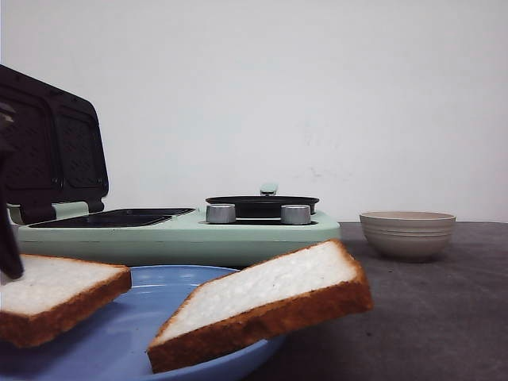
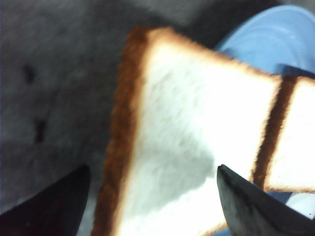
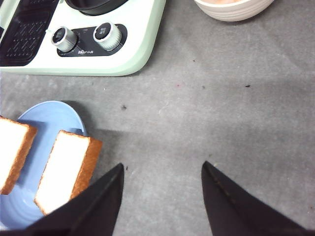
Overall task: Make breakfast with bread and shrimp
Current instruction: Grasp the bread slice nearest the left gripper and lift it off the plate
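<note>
Two slices of bread lie on a blue plate [image 1: 159, 317]: the left slice [image 1: 55, 290] and the right slice [image 1: 270, 302], which leans on the plate's rim. My left gripper [image 2: 153, 169] is open, and its fingers [image 2: 246, 206] straddle the left slice [image 2: 197, 113]. The other slice [image 2: 295, 142] lies beside it. One dark left finger [image 1: 9, 254] shows at the frame's edge. My right gripper [image 3: 162, 166] is open over bare grey table, to the right of the plate [image 3: 54, 115] and the nearer slice [image 3: 64, 169]. The shrimp do not show.
A mint-green breakfast maker [image 1: 175, 234] stands behind the plate with its dark lid [image 1: 51, 151] raised, a small black pan [image 1: 262, 205] on its right side and two silver knobs [image 3: 106, 32]. A beige ribbed bowl [image 1: 407, 232] sits at the right; its inside is hidden.
</note>
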Motion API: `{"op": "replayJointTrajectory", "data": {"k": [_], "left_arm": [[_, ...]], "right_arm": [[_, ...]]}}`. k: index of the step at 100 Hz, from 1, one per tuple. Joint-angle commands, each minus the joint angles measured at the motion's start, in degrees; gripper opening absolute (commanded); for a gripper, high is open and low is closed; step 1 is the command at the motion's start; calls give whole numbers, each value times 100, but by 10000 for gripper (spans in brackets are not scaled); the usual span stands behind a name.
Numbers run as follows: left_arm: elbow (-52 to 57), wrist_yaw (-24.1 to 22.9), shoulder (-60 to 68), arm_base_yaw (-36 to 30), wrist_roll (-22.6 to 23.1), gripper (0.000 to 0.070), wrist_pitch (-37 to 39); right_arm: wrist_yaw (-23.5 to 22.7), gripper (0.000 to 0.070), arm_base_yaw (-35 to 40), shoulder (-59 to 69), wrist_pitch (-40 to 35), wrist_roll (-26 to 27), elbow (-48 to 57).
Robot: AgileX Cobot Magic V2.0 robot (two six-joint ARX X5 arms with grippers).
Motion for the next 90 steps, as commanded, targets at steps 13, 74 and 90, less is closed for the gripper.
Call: {"op": "replayJointTrajectory", "data": {"k": [13,74,90], "left_arm": [[37,195,146,-28,57,192,181],[39,181,-614,-26,188,4,227],[39,173,-1272,-26,142,4,291]], "right_arm": [[-17,309,13,20,50,-68,33],[-15,309,13,20,33,-68,33],[-13,308,13,22,33,-66,33]]}}
